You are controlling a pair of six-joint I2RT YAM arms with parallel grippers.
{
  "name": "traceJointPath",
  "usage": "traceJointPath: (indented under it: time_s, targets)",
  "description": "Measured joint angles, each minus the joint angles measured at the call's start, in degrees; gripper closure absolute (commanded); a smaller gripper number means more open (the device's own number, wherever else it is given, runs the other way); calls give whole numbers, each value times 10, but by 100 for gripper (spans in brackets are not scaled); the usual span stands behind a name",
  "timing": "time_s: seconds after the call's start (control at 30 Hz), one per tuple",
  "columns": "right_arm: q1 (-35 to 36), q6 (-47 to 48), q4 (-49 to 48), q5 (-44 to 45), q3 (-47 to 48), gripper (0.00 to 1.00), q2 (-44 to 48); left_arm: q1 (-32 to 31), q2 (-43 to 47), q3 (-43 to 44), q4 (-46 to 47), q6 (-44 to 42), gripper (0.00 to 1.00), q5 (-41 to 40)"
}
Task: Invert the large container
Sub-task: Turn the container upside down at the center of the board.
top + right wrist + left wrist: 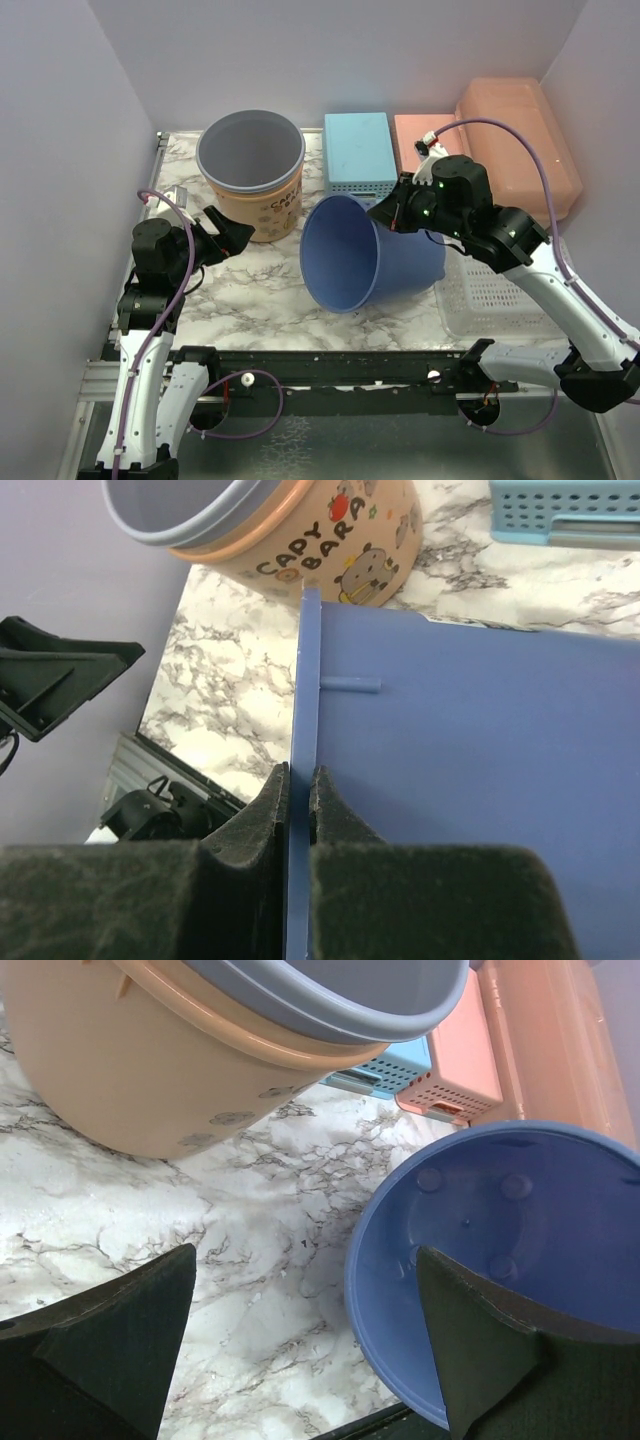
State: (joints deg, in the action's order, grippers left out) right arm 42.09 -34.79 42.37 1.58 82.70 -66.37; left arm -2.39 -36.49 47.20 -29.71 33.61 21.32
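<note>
In the middle of the table (pixel 250 290), the large blue container (pixel 345 250) lies on its side, with its mouth toward the left arm. The right pincer (pixel 298 780) is pinching its rim. The left pincer (pixel 305 1255) is spread wide beside the capybara bucket (pixel 262 200) and holds nothing. A peach box (pixel 520 130) is at the far right corner.
</note>
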Motion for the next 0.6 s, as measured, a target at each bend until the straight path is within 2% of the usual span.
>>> traceJointPath:
  time_s: [0.6]
  targets:
    - [17, -1, -51, -47, -72, 99, -69, 0, -9, -5, 0, 0, 11, 0]
